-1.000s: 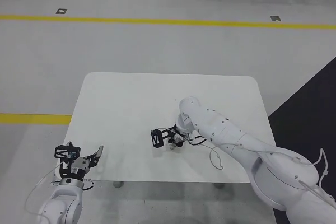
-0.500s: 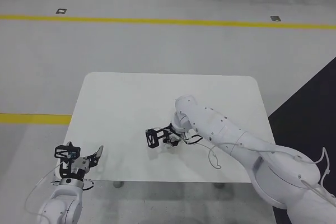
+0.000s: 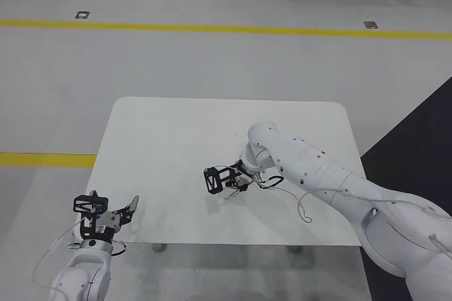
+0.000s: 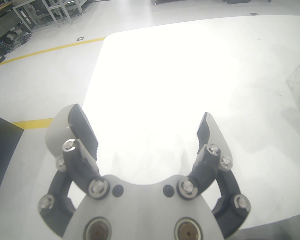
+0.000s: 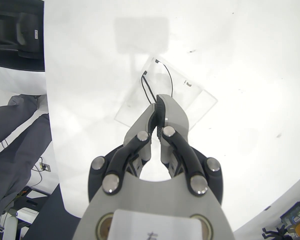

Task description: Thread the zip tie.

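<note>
Black zip tie: thin strands, pinched at one end by the right gripper and running from there over a clear tray. Two small blocky ends sit over the tray away from the gripper, near each other but apart. It cannot be told whether this is one folded tie or two, or whether the strands rest on the tray or hang just above it.
Right gripper: the jaws are pressed together on the zip tie, and the gripper points down at the tray. In the top view it stands near the middle of the counter, a little toward the robot's side.
Clear tray: a flat transparent rectangle on the counter, lying at an angle to the counter's edges, directly below the right gripper. A small dark speck shows on it near one long edge. One corner of the tray also shows at the edge of the left wrist view.
Left gripper: the jaws are spread wide with nothing between them. It is at the counter's near left corner, well apart from the tray and the right gripper.
Counter: white with rounded corners and a few faint scuffs.
Floor: pale grey, crossed by yellow lines.
</note>
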